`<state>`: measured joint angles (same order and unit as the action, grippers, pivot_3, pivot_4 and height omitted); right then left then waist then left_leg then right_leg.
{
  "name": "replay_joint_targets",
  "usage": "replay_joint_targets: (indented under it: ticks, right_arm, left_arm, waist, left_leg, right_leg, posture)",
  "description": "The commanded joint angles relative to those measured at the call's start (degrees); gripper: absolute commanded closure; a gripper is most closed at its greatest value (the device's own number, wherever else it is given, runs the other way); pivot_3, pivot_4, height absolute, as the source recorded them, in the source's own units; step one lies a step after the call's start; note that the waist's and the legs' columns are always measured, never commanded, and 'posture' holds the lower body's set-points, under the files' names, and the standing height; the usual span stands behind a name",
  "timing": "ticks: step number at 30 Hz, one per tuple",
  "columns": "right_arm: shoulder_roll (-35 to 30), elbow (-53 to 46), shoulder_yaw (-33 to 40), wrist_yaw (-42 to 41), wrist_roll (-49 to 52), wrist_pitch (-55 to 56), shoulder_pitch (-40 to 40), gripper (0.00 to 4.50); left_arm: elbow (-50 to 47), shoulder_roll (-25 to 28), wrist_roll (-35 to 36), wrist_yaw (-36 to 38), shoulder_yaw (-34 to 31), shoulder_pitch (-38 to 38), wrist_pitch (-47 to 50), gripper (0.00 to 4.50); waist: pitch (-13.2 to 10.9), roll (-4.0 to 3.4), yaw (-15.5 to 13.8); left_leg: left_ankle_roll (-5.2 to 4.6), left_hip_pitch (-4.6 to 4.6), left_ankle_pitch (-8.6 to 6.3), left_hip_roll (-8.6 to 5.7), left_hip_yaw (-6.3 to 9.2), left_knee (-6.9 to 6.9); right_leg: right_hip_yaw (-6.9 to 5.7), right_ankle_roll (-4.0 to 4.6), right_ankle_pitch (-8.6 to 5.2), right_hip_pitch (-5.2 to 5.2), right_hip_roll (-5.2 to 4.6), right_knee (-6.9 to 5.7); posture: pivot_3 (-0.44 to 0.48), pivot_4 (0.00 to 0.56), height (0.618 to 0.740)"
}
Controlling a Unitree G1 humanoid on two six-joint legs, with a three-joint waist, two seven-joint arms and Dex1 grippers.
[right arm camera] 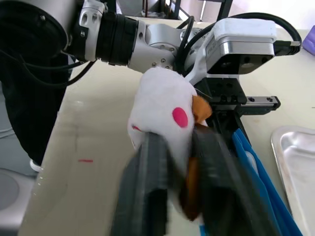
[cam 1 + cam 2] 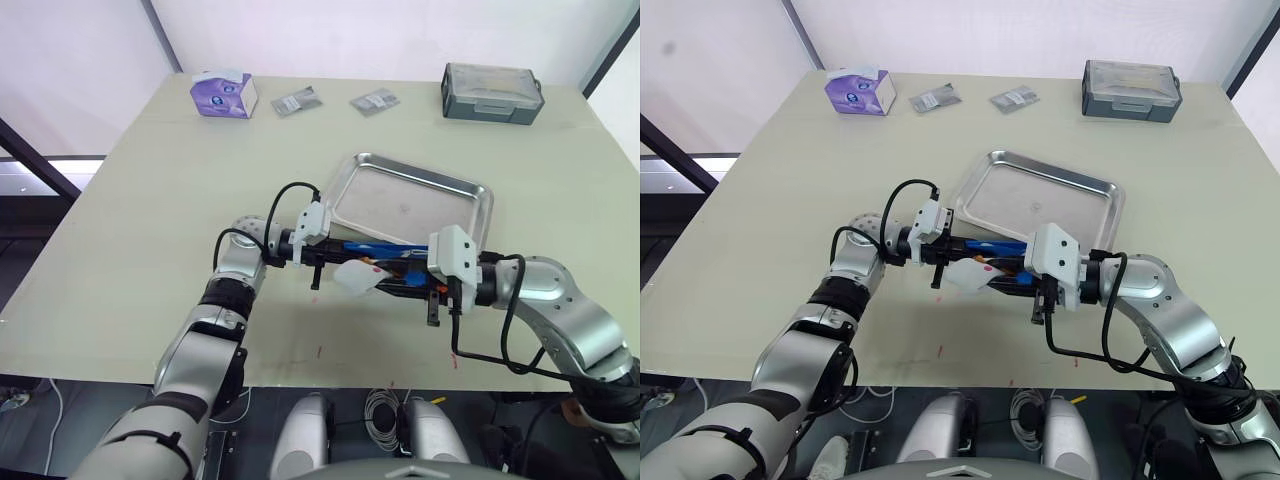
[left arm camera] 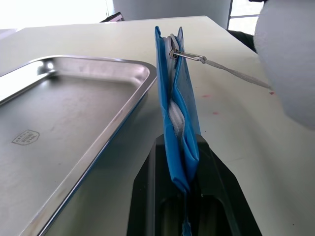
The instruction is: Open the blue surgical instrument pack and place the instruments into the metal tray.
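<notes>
Right gripper [image 1: 172,167] pinches a small white plush charm [image 1: 160,110] with a pink dot; the charm hangs on a thin cord from the zipper pull [image 3: 187,55]. Left gripper [image 3: 184,196] is clamped on one end of the blue pack [image 3: 178,118], holding it on edge, upright, between the two grippers just above the tabletop [image 2: 150,200]. Pale lining shows in the slit along the pack's top edge. Instruments cannot be seen. Metal tray [image 2: 400,200] sits just beyond the pack, its near rim beside it. Far edge of the tabletop: purple tissue box [image 2: 224,94], two small packets [image 2: 297,101], grey lidded box [image 2: 492,92].
</notes>
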<state>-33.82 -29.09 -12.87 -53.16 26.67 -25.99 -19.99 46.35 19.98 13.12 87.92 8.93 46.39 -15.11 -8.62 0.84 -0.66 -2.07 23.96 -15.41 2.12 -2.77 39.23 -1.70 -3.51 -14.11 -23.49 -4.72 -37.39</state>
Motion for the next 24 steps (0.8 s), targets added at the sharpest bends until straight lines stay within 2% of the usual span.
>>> replay_joint_targets:
  ticks: [1, 4, 5, 8, 11, 18, 24]
  right_arm:
    - [-0.55, -1.55, 2.0, -1.37, 1.41, 1.35, 0.04, 1.5]
    - [-1.04, -0.67, 3.78, -2.1, 2.42, 1.36, -1.01, 0.15]
    - [-1.13, -0.58, 4.16, -2.45, 3.01, 0.98, -1.29, 0.06]
    - [-1.2, -0.47, 5.23, -2.72, 4.13, 0.6, -1.37, 0.06]
    - [-1.99, 2.61, 10.08, -2.36, 5.3, 1.5, -0.97, 0.06]
    - [-6.83, 14.43, 18.98, -6.3, 4.61, 5.86, 1.5, 0.06]
    - [-10.33, 24.29, 19.81, -10.25, 0.46, 11.25, 3.24, 0.06]
  left_arm:
    - [0.56, 0.49, -1.79, 0.45, 0.59, -0.35, -0.13, 4.5]
    - [0.32, 0.44, -1.73, 0.53, 0.61, -0.58, -0.07, 4.5]
    - [0.24, 0.41, -1.7, 0.52, 0.61, -0.63, -0.04, 4.5]
    - [-0.04, 0.32, -1.63, 0.54, 0.64, -0.75, 0.08, 4.5]
    - [-0.38, 0.31, -1.48, 0.68, 0.62, -0.92, 0.01, 4.5]
    - [-2.13, 0.48, -0.97, 1.25, 0.61, -2.09, 0.14, 4.5]
    - [-3.33, 0.28, -0.5, 1.28, 0.39, -2.71, 0.14, 4.5]
  waist:
    - [0.0, 0.0, 0.0]
    - [0.0, 0.0, -0.01]
    - [0.0, 0.0, -0.01]
    - [0.0, 0.0, -0.02]
    - [0.0, 0.0, -0.02]
    - [0.0, 0.0, -0.1]
    - [0.0, 0.0, -0.12]
  left_leg:
    - [0.0, 0.0, 0.0, 0.0, 0.0, 0.0]
    - [-0.04, 0.0, -0.02, 0.0, 0.0, 0.0]
    - [-0.07, 0.0, -0.04, 0.0, 0.0, 0.0]
    - [-0.06, 0.0, -0.04, 0.0, 0.0, 0.0]
    - [-0.06, 0.0, -0.04, 0.0, 0.0, 0.0]
    - [-0.08, -0.01, -0.04, 0.0, -0.05, -0.02]
    - [-0.06, -0.02, -0.04, 0.0, -0.06, -0.01]
  right_leg:
    - [0.0, 0.0, 0.0, 0.0, 0.0, 0.0]
    - [0.0, 0.0, 0.0, 0.0, 0.0, 0.0]
    - [0.0, 0.0, 0.0, 0.0, 0.0, 0.0]
    - [0.0, 0.0, 0.0, 0.0, 0.0, 0.0]
    - [-0.01, 0.0, 0.0, 0.0, 0.0, 0.0]
    - [-0.01, 0.0, 0.0, 0.02, 0.0, 0.04]
    - [0.0, 0.0, 0.0, 0.02, 0.0, 0.03]
  posture:
    - [0.0, 0.15, 0.727]
    - [0.0, 0.15, 0.727]
    - [0.0, 0.15, 0.727]
    - [0.0, 0.15, 0.727]
    - [0.0, 0.15, 0.727]
    - [0.0, 0.15, 0.727]
    - [0.0, 0.15, 0.727]
